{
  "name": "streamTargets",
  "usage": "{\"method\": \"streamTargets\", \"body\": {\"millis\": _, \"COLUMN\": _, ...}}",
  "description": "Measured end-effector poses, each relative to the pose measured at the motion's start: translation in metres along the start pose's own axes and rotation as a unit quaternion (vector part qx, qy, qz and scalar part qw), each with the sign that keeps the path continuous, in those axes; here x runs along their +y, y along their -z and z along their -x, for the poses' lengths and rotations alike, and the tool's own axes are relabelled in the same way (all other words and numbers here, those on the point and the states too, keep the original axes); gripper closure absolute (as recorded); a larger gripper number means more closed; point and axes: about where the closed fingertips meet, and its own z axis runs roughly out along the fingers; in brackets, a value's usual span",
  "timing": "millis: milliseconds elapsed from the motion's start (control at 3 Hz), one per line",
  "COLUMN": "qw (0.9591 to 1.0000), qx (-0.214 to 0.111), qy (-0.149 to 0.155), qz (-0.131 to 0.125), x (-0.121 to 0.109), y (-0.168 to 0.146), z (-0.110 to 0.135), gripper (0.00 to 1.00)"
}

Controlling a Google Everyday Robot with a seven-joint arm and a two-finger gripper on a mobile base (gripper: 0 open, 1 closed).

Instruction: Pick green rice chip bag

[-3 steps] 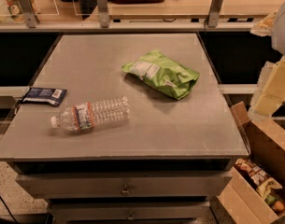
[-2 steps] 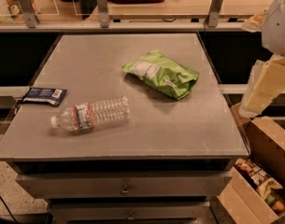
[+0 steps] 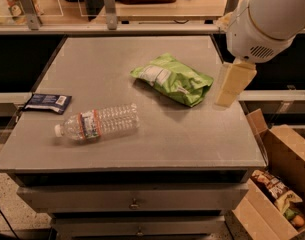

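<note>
The green rice chip bag [image 3: 174, 79] is a puffy lime-green crinkled bag with a white label patch. It lies flat on the grey table [image 3: 142, 144], right of centre toward the back. My gripper [image 3: 233, 85] is a cream-coloured piece hanging from the big white arm [image 3: 272, 19] at the upper right. It hovers above the table's right edge, just to the right of the bag, and is apart from it. It holds nothing that I can see.
A clear plastic water bottle [image 3: 98, 123] lies on its side at the front left. A small flat dark-blue packet [image 3: 48, 103] lies at the left edge. An open cardboard box [image 3: 279, 184] with snacks stands on the floor at the right. A railed counter [image 3: 142, 26] runs behind.
The arm has swung in from the right edge toward the table, and the gripper is now closer to the green bag. The bag, bottle and packet have not moved.
</note>
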Motion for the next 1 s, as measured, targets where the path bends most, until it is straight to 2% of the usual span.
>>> {"method": "streamTargets", "body": {"millis": 333, "qw": 1.0000, "qx": 0.000, "qy": 0.000, "qz": 0.000, "x": 0.000, "y": 0.000, "z": 0.000, "gripper": 0.00}}
{"method": "streamTargets", "body": {"millis": 667, "qw": 0.9998, "qx": 0.017, "qy": 0.008, "qz": 0.009, "x": 0.003, "y": -0.007, "z": -0.001, "gripper": 0.00}}
{"method": "streamTargets", "body": {"millis": 1000, "qw": 0.9996, "qx": 0.028, "qy": 0.008, "qz": 0.004, "x": -0.005, "y": -0.019, "z": -0.005, "gripper": 0.00}}
